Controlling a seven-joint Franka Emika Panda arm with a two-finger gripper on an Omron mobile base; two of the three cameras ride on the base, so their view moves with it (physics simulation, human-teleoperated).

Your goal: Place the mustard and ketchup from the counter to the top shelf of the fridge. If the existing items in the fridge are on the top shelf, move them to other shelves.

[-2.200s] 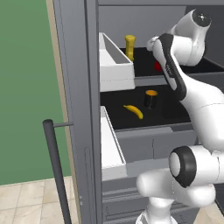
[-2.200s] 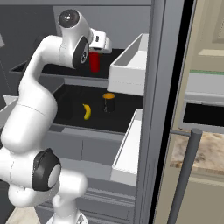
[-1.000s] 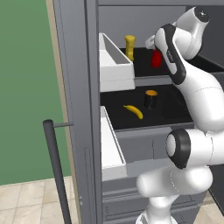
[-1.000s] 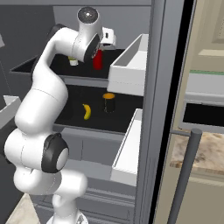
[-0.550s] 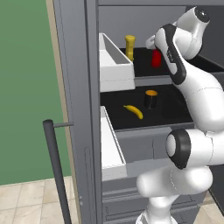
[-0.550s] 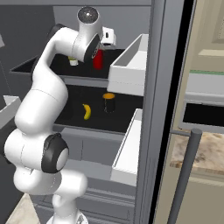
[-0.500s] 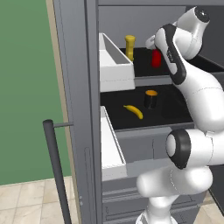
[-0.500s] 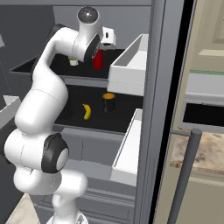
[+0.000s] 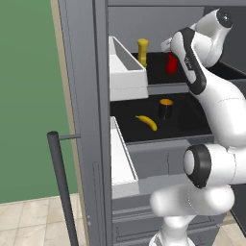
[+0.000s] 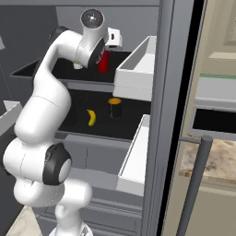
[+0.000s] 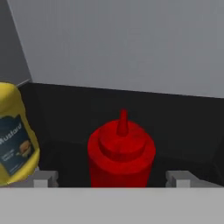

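Ketchup (image 11: 121, 153) stands upright on the top shelf (image 9: 158, 77) beside mustard (image 11: 15, 135); my fingers (image 11: 43, 178) sit spread wide, clear of it; I judge it light, squeezable plastic; best gripped mid-body

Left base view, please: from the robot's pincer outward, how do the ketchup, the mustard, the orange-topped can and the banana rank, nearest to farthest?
1. Ketchup, right at the pincer on the top shelf.
2. Mustard, same shelf, toward the door.
3. Orange-topped can, one shelf lower.
4. Banana, lower shelf, beyond the can.
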